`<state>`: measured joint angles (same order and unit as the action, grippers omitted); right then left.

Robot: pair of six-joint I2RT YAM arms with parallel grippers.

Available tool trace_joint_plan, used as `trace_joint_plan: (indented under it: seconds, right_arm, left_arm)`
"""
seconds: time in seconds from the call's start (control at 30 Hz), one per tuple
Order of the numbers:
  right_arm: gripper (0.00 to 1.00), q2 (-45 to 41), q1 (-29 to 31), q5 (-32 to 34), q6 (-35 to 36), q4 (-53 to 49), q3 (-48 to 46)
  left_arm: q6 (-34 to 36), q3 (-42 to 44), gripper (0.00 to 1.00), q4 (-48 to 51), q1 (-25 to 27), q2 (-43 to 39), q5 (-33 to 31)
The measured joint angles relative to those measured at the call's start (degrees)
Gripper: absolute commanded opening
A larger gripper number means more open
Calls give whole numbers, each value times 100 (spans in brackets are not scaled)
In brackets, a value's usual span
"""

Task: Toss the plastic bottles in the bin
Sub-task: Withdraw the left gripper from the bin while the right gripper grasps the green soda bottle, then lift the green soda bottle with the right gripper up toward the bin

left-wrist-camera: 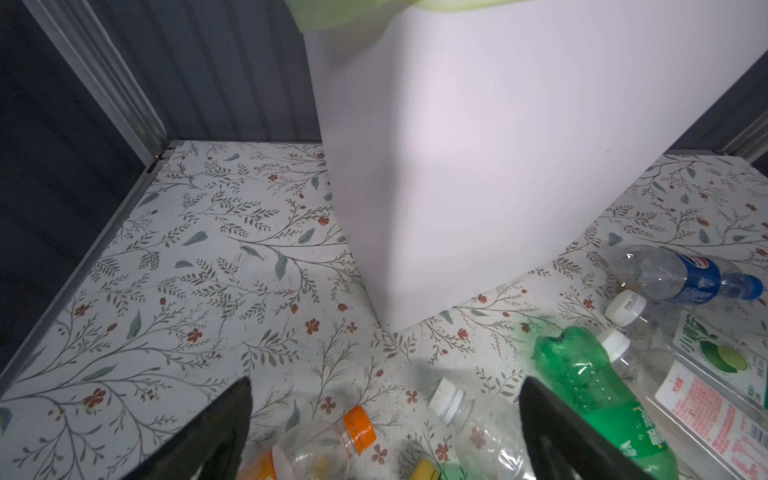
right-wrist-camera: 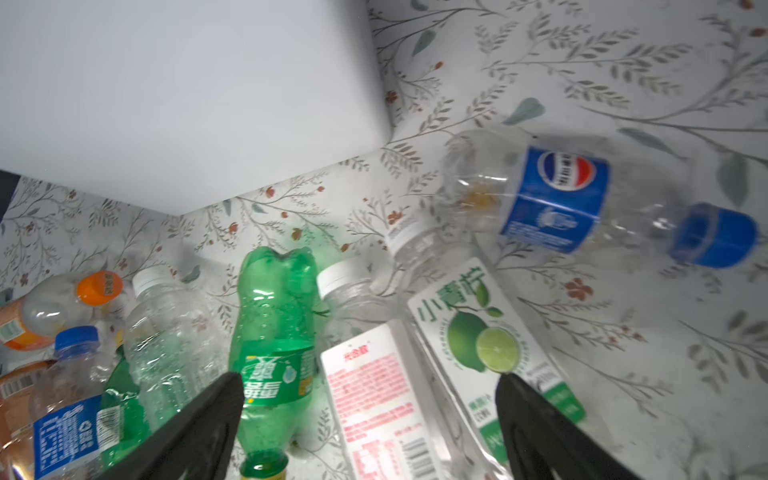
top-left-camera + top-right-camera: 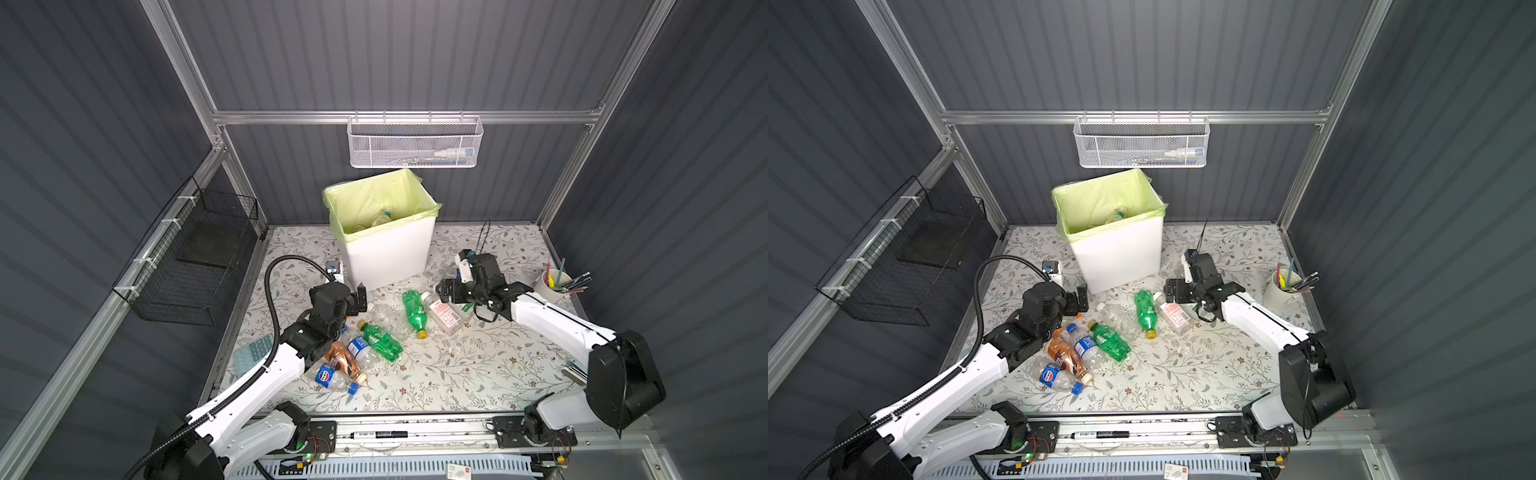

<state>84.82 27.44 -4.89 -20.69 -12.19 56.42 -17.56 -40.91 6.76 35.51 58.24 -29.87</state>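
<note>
Bin point(image 3: 386, 257): standing at the table's point(image 3: 457, 374) back, one bottle point(image 3: 384, 216) lying inside.
Plastic bottles point(image 3: 414, 307): lying scattered before the bin.
Left gripper point(image 1: 384, 384): you are holding it wide, empty, near the bin.
Right gripper point(image 2: 369, 378): you are holding it wide, empty, above the bottles.

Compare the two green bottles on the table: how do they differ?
The right green bottle points its yellow cap toward the front; the left green bottle points its cap toward the back-left. The left green bottle looks more crumpled than the right green bottle, which lies nearer the bin. Both are green, yellow-capped, lying flat outside it.
</note>
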Motion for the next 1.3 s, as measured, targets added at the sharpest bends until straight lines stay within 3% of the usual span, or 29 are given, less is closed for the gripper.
trace_joint_plan:
  seconds: [0.5, 1.1, 1.3]
  right_arm:
    - [86, 1342, 1008, -345, -743, -83, 658]
    - [84, 2310, 1134, -223, -868, -225, 1252]
    - [67, 2378, 1134, -133, -813, -273, 1287]
  left_arm:
    - [-348, 321, 100, 459, 0, -452, -538]
    - [-479, 409, 100, 619, 0, -501, -601]
    - [-522, 428, 100, 616, 0, -562, -616]
